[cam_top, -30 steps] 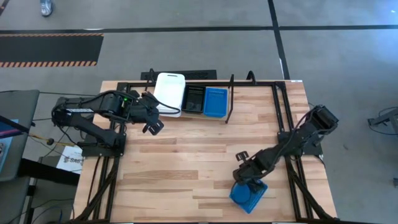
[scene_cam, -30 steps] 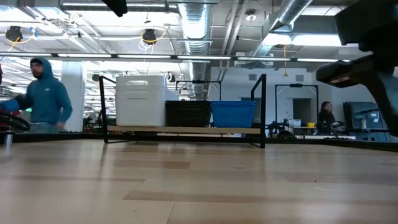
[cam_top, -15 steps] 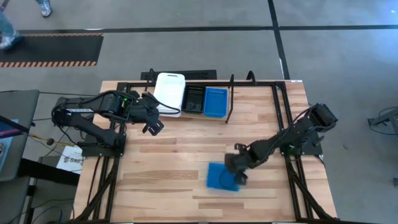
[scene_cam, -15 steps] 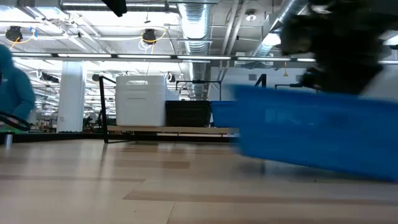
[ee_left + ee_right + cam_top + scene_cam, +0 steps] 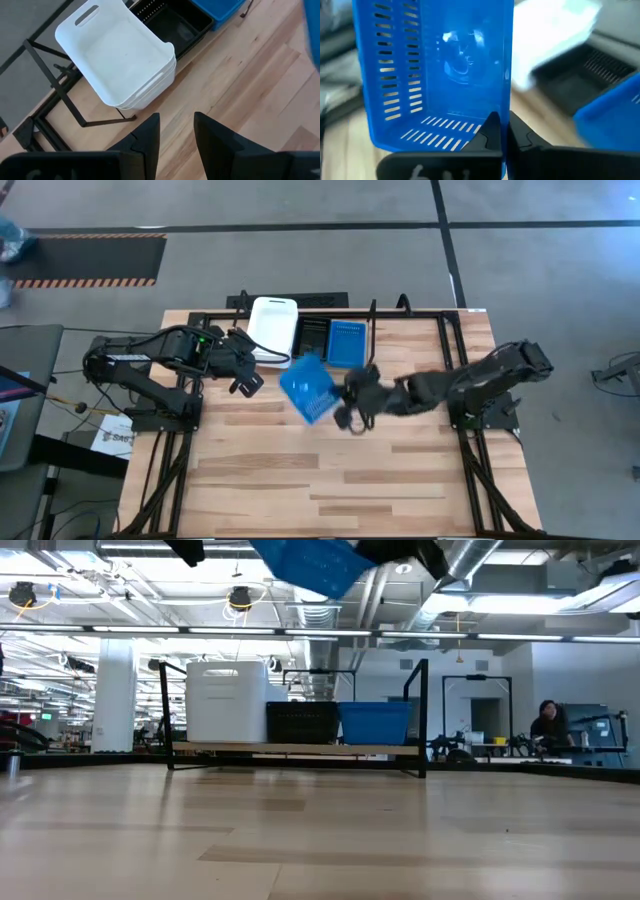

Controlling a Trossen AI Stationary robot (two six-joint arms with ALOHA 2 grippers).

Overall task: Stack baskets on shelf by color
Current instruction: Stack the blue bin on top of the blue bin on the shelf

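A blue basket [image 5: 307,388] of glossy plastic, with rounded corners and rows of narrow slots in its floor and wall, hung tilted in the air above the wooden table [image 5: 300,470], just in front of the shelf [image 5: 405,312]. The right gripper [image 5: 347,402] clamped the basket's rim, one finger [image 5: 490,131] inside the wall and the other outside — the basket lay on the far side of the gripper from its arm, toward the left arm. In the low view the basket showed at the top edge, well above the shelf.

The shelf, a rack of thin black tube with upright loops, stood along the table's far edge. On it sat, side by side and touching, a stack of smooth white baskets [image 5: 272,328] with a slot handle in the end wall, a smaller black basket [image 5: 311,338] with a slotted floor, and a second blue basket [image 5: 347,342].

The left gripper [image 5: 246,382] hovered beside the white stack, its fingers [image 5: 145,137] parted and holding nothing.
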